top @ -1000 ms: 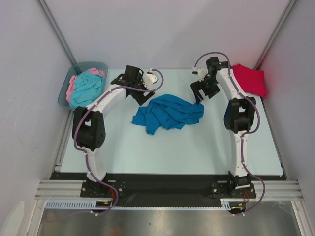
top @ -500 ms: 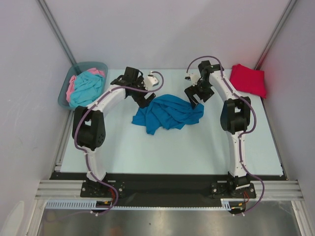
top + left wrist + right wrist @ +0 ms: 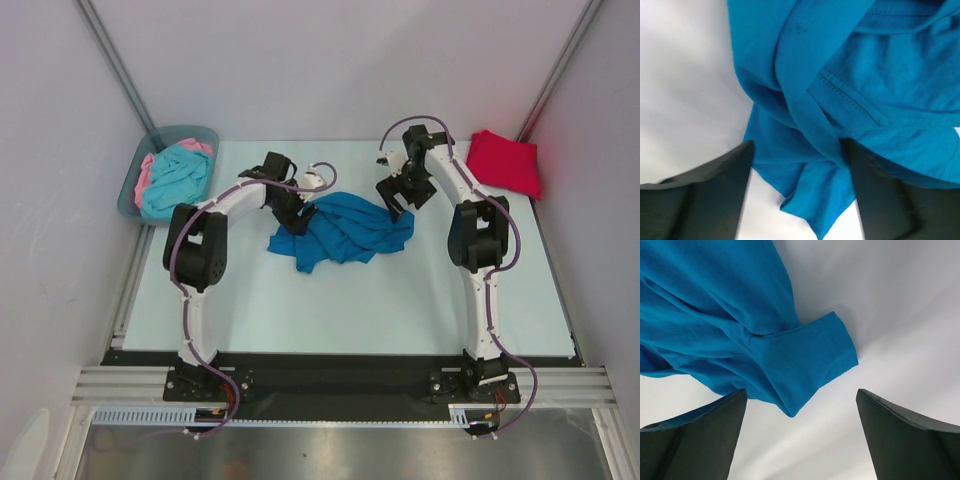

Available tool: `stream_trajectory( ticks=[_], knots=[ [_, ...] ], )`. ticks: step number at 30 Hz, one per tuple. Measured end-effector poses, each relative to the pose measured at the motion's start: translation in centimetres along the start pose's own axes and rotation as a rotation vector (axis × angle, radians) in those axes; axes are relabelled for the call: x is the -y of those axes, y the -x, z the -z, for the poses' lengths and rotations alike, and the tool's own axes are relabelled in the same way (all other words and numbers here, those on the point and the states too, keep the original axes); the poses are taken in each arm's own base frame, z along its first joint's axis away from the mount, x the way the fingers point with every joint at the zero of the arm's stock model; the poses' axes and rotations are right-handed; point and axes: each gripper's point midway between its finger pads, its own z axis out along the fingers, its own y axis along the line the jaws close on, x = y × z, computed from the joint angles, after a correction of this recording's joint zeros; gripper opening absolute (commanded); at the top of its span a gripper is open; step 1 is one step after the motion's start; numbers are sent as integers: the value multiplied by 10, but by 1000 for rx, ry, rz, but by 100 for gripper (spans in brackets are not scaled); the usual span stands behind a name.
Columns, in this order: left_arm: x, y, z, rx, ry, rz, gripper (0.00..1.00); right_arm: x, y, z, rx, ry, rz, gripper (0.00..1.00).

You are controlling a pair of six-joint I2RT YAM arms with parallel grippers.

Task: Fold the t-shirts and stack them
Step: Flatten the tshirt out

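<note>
blue shirt [image 3: 345, 232] crumpled on tabletop [image 3: 330, 300] | left tool [image 3: 799, 167] jaws apart, cloth between them | right tool [image 3: 801, 407] wide open, holding nothing

The pale table [image 3: 350, 300] bears a crumpled blue t-shirt [image 3: 345, 232] centrally. A red t-shirt [image 3: 506, 162] lies far right, a bin [image 3: 127, 198] far left.

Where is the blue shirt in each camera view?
Top external: blue shirt lies crumpled mid-table, between the two arms.
Left wrist: shirt fills the upper right, with a fold reaching down between the jaws.
Right wrist: shirt is at upper left, its sleeve pointing right.
Shared landmark: the pale table under the shirt, bare at left in the left wrist view and at right in the right wrist view.
</note>
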Motion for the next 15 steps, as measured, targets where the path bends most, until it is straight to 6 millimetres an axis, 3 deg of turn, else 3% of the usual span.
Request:
stream_trajectory(
  ticks=[3, 8, 10, 12, 14, 15],
  knots=[
    [-1, -6, -6, -19, 0, 8, 67, 0, 0, 0, 2, -1, -2, 84],
    [-4, -9, -7, -31, 12, 18, 62, -1, -11, -17, -25, 13, -10, 84],
    [-4, -9, -7, -31, 13, 20, 56, -4, -21, -26, -54, 26, -17, 79],
    [-4, -9, -7, -31, 14, 22, 42, -5, -26, -31, -67, 32, -21, 60],
    [-4, -9, -6, -32, 17, 27, 32, -5, -25, -33, -64, 32, -28, 49],
    [-5, -8, -6, -32, 21, 27, 10, -5, -24, -34, -58, 31, -29, 34]
  ],
)
